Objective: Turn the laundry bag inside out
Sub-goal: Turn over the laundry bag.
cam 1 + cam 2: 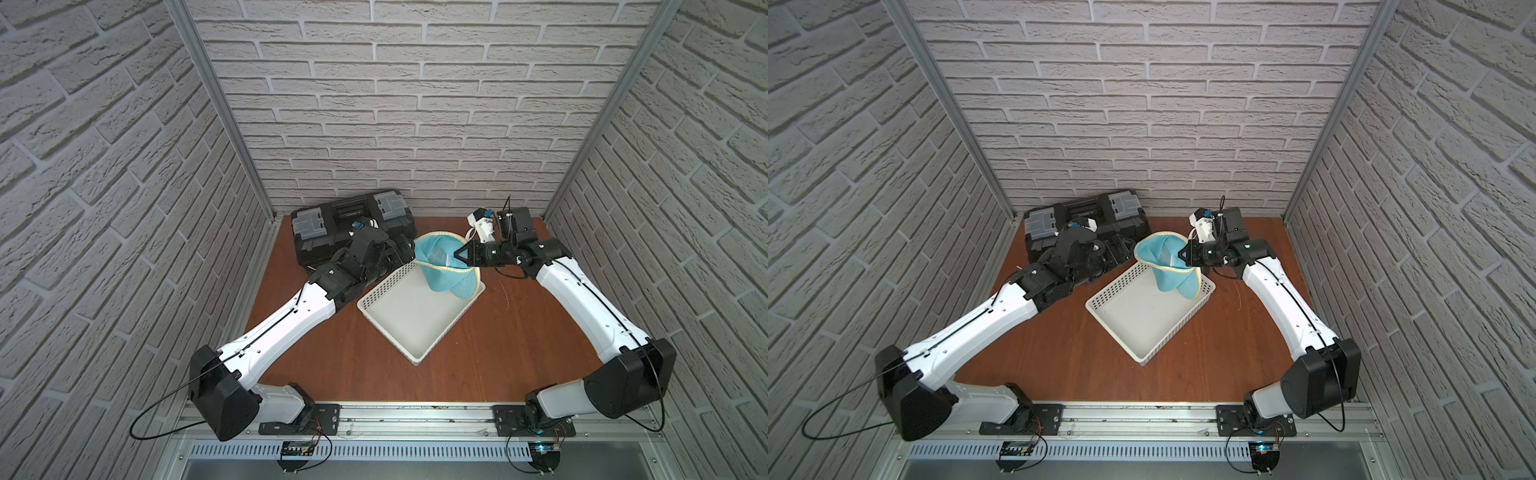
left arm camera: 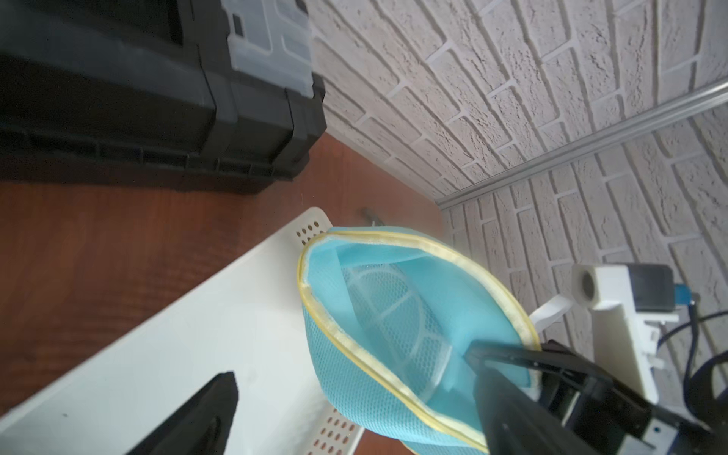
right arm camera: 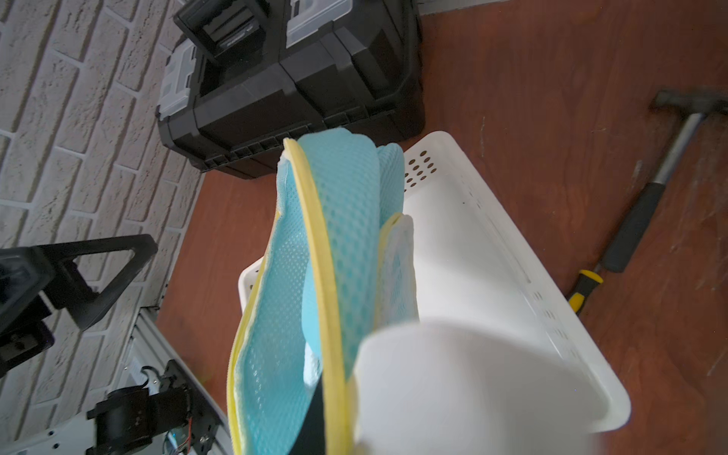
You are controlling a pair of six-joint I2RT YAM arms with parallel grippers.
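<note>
The laundry bag (image 1: 441, 266) (image 1: 1167, 268) is light-blue mesh with yellow trim. It hangs with its mouth wide over the far corner of the white basket (image 1: 415, 357) (image 1: 1144, 361). My right gripper (image 1: 460, 254) (image 1: 1184, 254) (image 3: 335, 394) is shut on the yellow rim on the bag's right side. In the left wrist view a white spoked ring shows inside the bag (image 2: 394, 311). My left gripper (image 1: 409, 249) (image 1: 1122, 249) (image 2: 354, 429) is open at the bag's left side. The bag's mesh wall shows between its fingers; I cannot tell if they touch it.
A black toolbox (image 1: 345, 220) (image 1: 1084, 216) with grey latches stands at the back left, close behind my left wrist. A hammer (image 3: 650, 189) with a black-and-yellow grip lies on the wooden table beside the basket. Brick walls close in the back and both sides.
</note>
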